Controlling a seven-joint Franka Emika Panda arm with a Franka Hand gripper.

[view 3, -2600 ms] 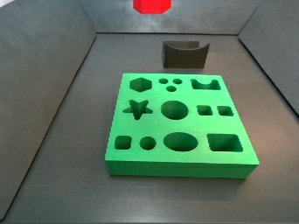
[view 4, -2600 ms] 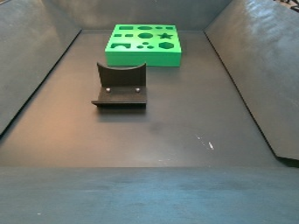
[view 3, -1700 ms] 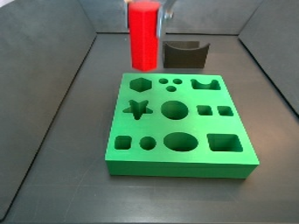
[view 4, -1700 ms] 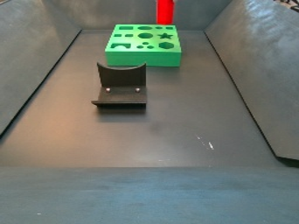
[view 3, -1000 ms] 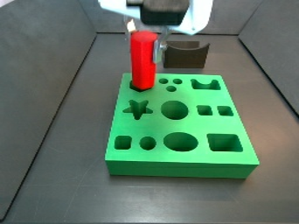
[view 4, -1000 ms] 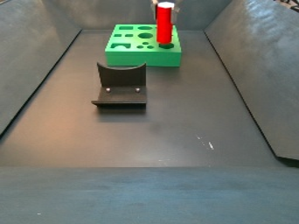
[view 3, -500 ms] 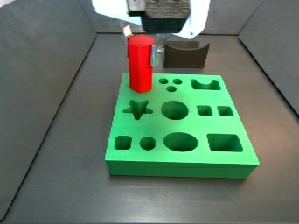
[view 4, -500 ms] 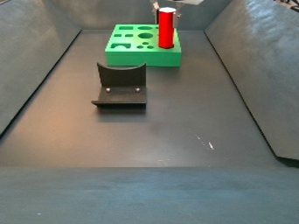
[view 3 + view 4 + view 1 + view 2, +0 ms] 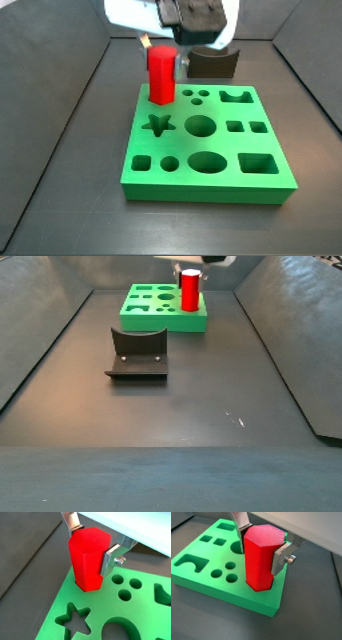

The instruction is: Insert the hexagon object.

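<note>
A bright red, tall, smooth hexagonal peg is held upright in the two-finger gripper, whose flat silver fingers are clenched on the peg's upper part. The gripper hangs over the far left corner of a bright green foam board with shaped holes, which lies near the middle of the dark bench.

The insertion step is judged to be in hand: the peg's lower end appears to sit in or at the mouth of the hexagonal hole at that corner. How deep it has entered cannot be told. Next, a straight downward push is called for, with the peg's flats kept matched to the hole, and then a release.

In both wrist views the grip is shown close up. Only in both side views is the whole board seen, along with the dark L-shaped fixture, well apart from the board.
</note>
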